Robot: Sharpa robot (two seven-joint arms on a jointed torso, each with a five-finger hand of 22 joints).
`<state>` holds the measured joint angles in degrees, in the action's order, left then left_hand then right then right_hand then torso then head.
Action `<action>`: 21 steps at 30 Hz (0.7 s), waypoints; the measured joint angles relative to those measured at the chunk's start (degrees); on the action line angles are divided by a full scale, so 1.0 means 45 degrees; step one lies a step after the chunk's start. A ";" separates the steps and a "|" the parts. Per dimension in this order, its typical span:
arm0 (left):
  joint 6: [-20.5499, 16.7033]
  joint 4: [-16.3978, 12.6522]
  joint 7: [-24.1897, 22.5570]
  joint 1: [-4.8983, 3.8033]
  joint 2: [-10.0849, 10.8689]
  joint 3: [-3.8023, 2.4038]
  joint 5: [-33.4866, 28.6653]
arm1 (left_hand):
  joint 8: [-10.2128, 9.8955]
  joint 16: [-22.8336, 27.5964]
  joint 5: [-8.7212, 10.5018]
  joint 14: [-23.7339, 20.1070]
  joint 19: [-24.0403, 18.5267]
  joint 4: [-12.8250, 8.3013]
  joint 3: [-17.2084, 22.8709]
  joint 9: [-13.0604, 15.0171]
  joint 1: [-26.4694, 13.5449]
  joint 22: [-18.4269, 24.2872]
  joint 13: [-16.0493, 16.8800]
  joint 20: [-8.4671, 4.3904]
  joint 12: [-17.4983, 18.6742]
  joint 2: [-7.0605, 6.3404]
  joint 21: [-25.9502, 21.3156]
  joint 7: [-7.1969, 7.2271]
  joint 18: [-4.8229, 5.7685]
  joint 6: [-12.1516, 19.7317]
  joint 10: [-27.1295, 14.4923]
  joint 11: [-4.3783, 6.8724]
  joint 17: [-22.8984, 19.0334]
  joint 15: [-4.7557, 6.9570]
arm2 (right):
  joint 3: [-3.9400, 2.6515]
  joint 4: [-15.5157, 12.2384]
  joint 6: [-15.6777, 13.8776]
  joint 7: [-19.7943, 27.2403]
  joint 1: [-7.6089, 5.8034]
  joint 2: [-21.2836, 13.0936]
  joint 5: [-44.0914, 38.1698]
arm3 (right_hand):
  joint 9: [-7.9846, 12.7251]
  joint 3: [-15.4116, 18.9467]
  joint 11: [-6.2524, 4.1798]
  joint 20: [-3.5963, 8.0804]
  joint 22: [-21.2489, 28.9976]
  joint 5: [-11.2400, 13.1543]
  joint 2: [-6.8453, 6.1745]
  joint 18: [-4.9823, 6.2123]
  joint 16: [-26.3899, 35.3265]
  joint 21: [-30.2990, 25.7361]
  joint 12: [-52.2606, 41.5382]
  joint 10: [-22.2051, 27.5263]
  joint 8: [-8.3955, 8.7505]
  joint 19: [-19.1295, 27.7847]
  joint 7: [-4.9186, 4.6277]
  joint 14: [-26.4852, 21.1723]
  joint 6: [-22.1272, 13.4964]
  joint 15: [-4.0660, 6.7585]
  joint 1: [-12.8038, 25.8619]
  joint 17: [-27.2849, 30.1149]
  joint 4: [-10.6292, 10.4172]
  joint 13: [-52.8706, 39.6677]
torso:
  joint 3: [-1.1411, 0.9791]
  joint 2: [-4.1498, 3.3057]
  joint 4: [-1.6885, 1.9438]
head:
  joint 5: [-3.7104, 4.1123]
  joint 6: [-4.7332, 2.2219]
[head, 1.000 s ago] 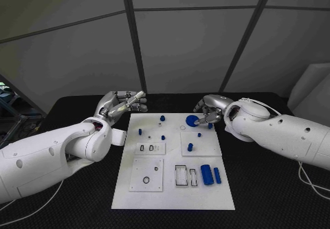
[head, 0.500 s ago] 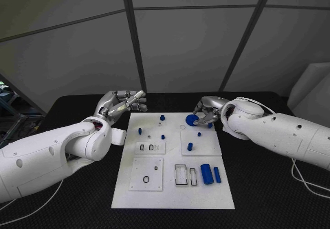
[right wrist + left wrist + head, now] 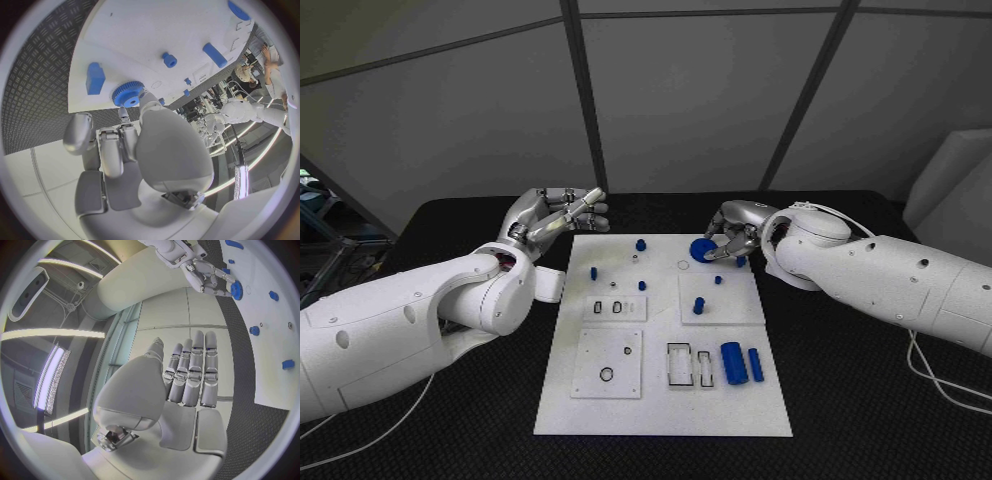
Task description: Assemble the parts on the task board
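White rectangular task board (image 3: 664, 410) lies flat mid-table, long axis running away from the robot. Round blue toothed gear (image 3: 702, 251) sits at the board's far right area, pinched by the right silver hand (image 3: 733, 232), lying flat on the surface. Large blue cylinder (image 3: 733, 364) and slimmer blue bar (image 3: 756, 366) lie side by side near the right edge, toward the near end, next to two rectangular slots (image 3: 691, 367). Small blue pegs (image 3: 700, 307) stand upright across the far half. Black ring (image 3: 607, 375) on the near-left square plate.
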<state>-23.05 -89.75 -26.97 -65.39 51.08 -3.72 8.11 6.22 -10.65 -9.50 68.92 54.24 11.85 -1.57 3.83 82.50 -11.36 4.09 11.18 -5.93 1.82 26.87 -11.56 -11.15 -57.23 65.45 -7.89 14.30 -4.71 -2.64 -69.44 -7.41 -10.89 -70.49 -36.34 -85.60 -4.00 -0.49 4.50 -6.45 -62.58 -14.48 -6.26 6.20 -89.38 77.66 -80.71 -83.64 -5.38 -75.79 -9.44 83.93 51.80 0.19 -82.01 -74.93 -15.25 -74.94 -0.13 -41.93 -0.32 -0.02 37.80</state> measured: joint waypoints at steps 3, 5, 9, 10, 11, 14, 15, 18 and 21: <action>0.0007 0.0005 0.0003 0.0000 -0.0002 0.0000 0.0000 | 0.0000 0.0000 0.0000 0.0000 0.0000 0.0000 0.0000 0.0000 0.0000 0.0000 0.0000 0.0000 0.0000 0.0000 0.0000 0.0000 0.0000 0.0000 0.0000 0.0000 0.0000 0.0000 | 0.0000 0.0070 0.0058 -0.0026 0.0000 0.0062 0.0012 | -0.0005 0.0000 0.0000 0.0000 -0.0025 0.0000 0.0123 0.0001 -0.0042 0.0000 -0.0048 0.0000 -0.0038 0.0000 0.0000 0.0000 0.0000 0.0000 -0.0001 0.0000 0.0000 0.0000 | 0.0000 0.0002 0.0000 | -0.0001 0.0005; 0.0013 0.0005 0.0006 0.0000 -0.0003 0.0000 0.0000 | 0.0000 0.0000 0.0000 0.0000 0.0000 0.0000 0.0000 0.0000 0.0000 0.0000 -0.0001 0.0000 0.0000 0.0000 0.0000 0.0000 0.0001 0.0000 0.0000 0.0000 -0.0001 0.0000 | 0.0000 0.0116 0.0100 -0.0039 0.0000 0.0104 0.0019 | -0.0005 -0.0043 0.0000 0.0000 -0.0060 -0.0062 0.0123 0.0001 -0.0042 0.0000 -0.0110 0.0000 -0.0038 0.0000 -0.0023 0.0000 0.0091 0.0000 -0.0001 0.0001 0.0042 0.0001 | 0.0000 0.0004 0.0000 | -0.0001 0.0011; 0.0024 0.0009 0.0012 0.0000 -0.0007 0.0000 0.0000 | 0.0000 0.0000 0.0000 0.0000 0.0000 0.0000 0.0000 0.0000 0.0000 0.0000 -0.0001 0.0000 0.0000 0.0000 0.0000 0.0000 0.0000 0.0000 0.0000 -0.0001 -0.0001 0.0000 | -0.0003 0.0207 0.0179 -0.0066 0.0000 0.0202 0.0023 | -0.0003 -0.0058 0.0000 0.0045 -0.0094 -0.0062 0.0200 0.0002 -0.0041 0.0054 -0.0176 0.0001 -0.0089 -0.0045 0.0022 0.0000 0.0138 0.0000 -0.0061 0.0001 0.0128 0.0001 | 0.0000 0.0004 0.0000 | -0.0001 0.0020; 0.0027 0.0009 0.0013 0.0000 -0.0007 0.0000 0.0000 | 0.0000 0.0000 0.0000 0.0000 0.0000 0.0000 0.0000 0.0000 0.0000 0.0000 -0.0001 0.0000 0.0000 0.0000 0.0000 0.0000 0.0000 0.0000 -0.0001 -0.0001 -0.0001 0.0000 | -0.0005 0.0219 0.0191 -0.0071 0.0000 0.0223 0.0023 | -0.0007 -0.0058 0.0000 0.0045 -0.0108 -0.0062 0.0259 0.0002 -0.0042 0.0054 -0.0211 0.0001 -0.0099 -0.0045 0.0022 0.0000 0.0165 0.0000 -0.0002 0.0001 0.0128 0.0001 | 0.0000 0.0004 0.0000 | -0.0001 0.0022; 0.0031 0.0011 0.0016 0.0000 -0.0008 0.0000 0.0000 | 0.0000 0.0000 0.0000 0.0000 0.0000 0.0000 0.0000 0.0000 0.0000 0.0000 -0.0001 0.0000 0.0000 0.0000 0.0000 0.0000 0.0000 0.0000 -0.0001 -0.0001 -0.0002 0.0000 | -0.0008 0.0242 0.0206 -0.0078 -0.0002 0.0254 0.0023 | -0.0012 -0.0061 0.0000 0.0045 -0.0113 -0.0062 0.0260 0.0001 -0.0041 0.0055 -0.0211 0.0001 -0.0098 -0.0044 -0.0007 0.0000 0.0194 0.0000 -0.0006 0.0001 0.0132 0.0001 | 0.0000 0.0004 0.0000 | -0.0001 0.0024; 0.0041 0.0020 0.0022 0.0000 -0.0012 0.0000 0.0000 | 0.0000 0.0000 0.0000 0.0000 0.0000 0.0000 0.0000 -0.0001 0.0000 0.0000 -0.0001 0.0000 0.0000 0.0000 0.0000 0.0000 0.0000 0.0000 -0.0001 -0.0001 -0.0002 0.0000 | -0.0013 0.0293 0.0236 -0.0100 -0.0011 0.0324 -0.0022 | -0.0020 -0.0058 0.0000 0.0010 -0.0167 -0.0062 0.0307 -0.0143 -0.0041 0.0096 -0.0269 0.0001 -0.0097 -0.0080 0.0040 0.0000 0.0242 0.0000 -0.0053 0.0002 0.0198 0.0001 | 0.0000 0.0002 0.0000 | -0.0002 0.0031; 0.0045 0.0023 0.0025 0.0000 -0.0013 0.0000 0.0000 | 0.0000 0.0000 0.0000 0.0000 0.0000 0.0000 0.0000 -0.0001 0.0000 0.0000 -0.0001 0.0000 0.0000 0.0000 0.0000 0.0000 0.0000 0.0000 -0.0001 -0.0001 -0.0002 0.0000 | -0.0016 0.0312 0.0244 -0.0112 -0.0014 0.0351 -0.0062 | -0.0019 -0.0082 0.0000 0.0001 -0.0195 -0.0062 0.0307 -0.0202 -0.0040 0.0125 -0.0322 0.0001 -0.0131 -0.0088 0.0037 0.0000 0.0281 0.0001 -0.0053 0.0002 0.0258 0.0002 | 0.0000 0.0002 0.0002 | -0.0002 0.0033; 0.0059 0.0029 0.0034 0.0000 -0.0015 0.0000 0.0000 | 0.0000 0.0000 0.0000 0.0000 0.0000 0.0000 0.0000 -0.0001 0.0000 0.0000 -0.0001 0.0000 0.0000 0.0000 0.0000 0.0000 0.0000 0.0000 -0.0001 -0.0001 -0.0002 0.0000 | -0.0020 0.0348 0.0256 -0.0149 -0.0020 0.0410 -0.0229 | -0.0019 -0.0127 0.0000 0.0003 -0.0244 -0.0062 0.0392 -0.0202 -0.0040 0.0136 -0.0350 0.0001 -0.0171 -0.0091 0.0012 0.0000 0.0314 0.0000 -0.0138 0.0002 0.0308 0.0001 | -0.0001 0.0002 0.0011 | -0.0002 0.0048; 0.0071 0.0036 0.0044 0.0000 -0.0017 0.0000 0.0000 | 0.0000 0.0000 0.0000 0.0000 0.0000 0.0000 0.0000 0.0000 0.0000 0.0000 -0.0002 0.0000 0.0000 0.0000 0.0000 0.0000 0.0001 0.0000 -0.0001 -0.0001 -0.0003 0.0000 | -0.0024 0.0373 0.0258 -0.0180 -0.0023 0.0454 -0.0418 | -0.0019 -0.0196 -0.0027 0.0047 -0.0288 -0.0062 0.0448 -0.0202 -0.0039 0.0136 -0.0455 -0.0026 -0.0177 -0.0134 0.0044 0.0000 0.0485 0.0001 -0.0193 0.0003 0.0447 0.0002 | -0.0002 0.0002 0.0013 | -0.0010 0.0052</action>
<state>-22.74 -89.59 -26.77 -65.40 51.00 -3.72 8.11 6.22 -10.65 -9.50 68.92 54.24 11.85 -1.57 3.82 82.50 -11.36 4.09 11.18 -5.93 1.82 26.87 -11.56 -11.14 -57.23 65.45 -7.90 14.29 -4.71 -2.75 -67.76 -6.25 -11.70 -70.60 -34.29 -87.49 -4.09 -1.37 4.38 -6.24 -63.87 -14.76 -4.24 5.29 -89.55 78.27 -82.75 -83.76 -6.18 -76.40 -9.25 83.93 53.98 0.19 -82.88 -74.92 -13.24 -74.93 -0.14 -41.92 -0.26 -0.06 38.04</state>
